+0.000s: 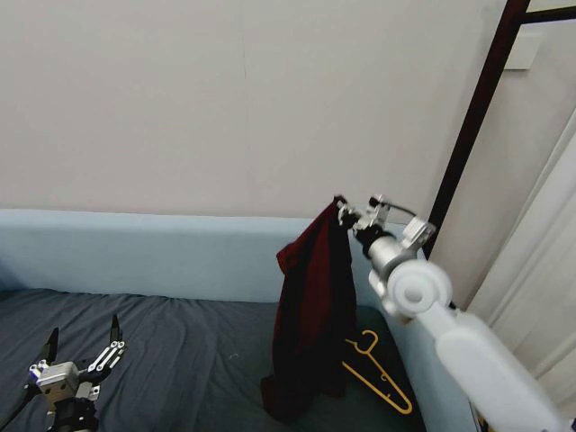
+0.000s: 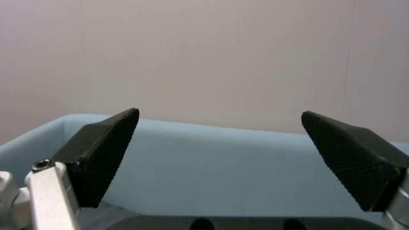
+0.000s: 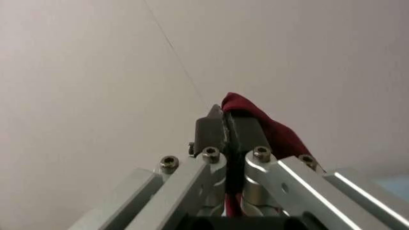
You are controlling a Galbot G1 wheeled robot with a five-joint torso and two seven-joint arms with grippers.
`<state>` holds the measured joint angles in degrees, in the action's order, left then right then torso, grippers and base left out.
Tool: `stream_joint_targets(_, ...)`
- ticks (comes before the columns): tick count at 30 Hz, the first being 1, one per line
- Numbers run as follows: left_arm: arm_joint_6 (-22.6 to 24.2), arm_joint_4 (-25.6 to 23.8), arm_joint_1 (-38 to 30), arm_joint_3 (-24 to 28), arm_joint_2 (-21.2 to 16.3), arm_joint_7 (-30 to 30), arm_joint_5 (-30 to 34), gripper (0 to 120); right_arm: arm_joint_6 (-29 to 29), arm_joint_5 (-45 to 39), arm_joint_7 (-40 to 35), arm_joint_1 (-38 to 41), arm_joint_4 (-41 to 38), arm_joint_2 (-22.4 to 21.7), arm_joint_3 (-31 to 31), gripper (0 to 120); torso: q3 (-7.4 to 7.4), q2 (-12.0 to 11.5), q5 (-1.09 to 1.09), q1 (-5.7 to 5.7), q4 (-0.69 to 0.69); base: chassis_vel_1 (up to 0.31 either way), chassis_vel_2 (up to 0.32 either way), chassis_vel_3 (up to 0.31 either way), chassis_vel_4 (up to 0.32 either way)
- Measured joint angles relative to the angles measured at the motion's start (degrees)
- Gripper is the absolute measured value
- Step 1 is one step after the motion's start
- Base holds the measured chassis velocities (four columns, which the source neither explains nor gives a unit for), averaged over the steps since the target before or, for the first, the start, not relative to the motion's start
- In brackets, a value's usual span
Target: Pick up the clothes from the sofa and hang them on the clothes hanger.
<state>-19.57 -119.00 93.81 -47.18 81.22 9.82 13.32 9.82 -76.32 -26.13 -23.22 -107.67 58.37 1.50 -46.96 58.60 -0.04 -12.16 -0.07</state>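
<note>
At far left, low over the dark slate fabric sofa seat (image 1: 180, 351), the left gripper (image 1: 84, 329), black fingers spread wide. Right of centre, a dark red cloth garment (image 1: 315, 315) hanging before the pale blue sofa back (image 1: 162, 256), top edge pinched in the right gripper (image 1: 342, 209), lower end reaching the seat. Just right of it, a yellow plastic hanger (image 1: 378, 373) flat on the seat, then a dark upright rack pole (image 1: 468, 135).

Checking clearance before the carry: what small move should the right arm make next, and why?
Probably raise the right gripper a little: it is shut on the dark red cloth garment, whose hem seems to touch the dark grey sofa seat beside the yellow plastic hanger. The left gripper hangs open, low left.
</note>
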Motion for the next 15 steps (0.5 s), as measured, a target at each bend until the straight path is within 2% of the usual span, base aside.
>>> stream_joint_targets(1,0.0,0.0,0.0,0.0,0.0,0.0,0.0,100,0.0,0.0,0.0,0.0,0.0,0.0,0.0,0,0.00,0.0,0.00,0.00,0.00,0.000,0.000,0.000,0.000)
stream_joint_targets(4,0.0,-0.5,0.0,0.0,0.0,0.2,0.1,100,0.0,-2.8,0.1,9.8,1.6,-2.6,-1.4,0,0.00,0.0,-0.01,0.00,0.00,0.000,0.000,0.000,0.000)
stream_joint_targets(15,-0.4,-0.5,-0.2,-0.3,-0.4,0.2,1.0,100,0.0,-3.3,1.0,21.7,3.2,-5.8,-2.1,0,0.01,0.0,-0.01,0.00,0.00,0.000,0.000,0.000,0.000)
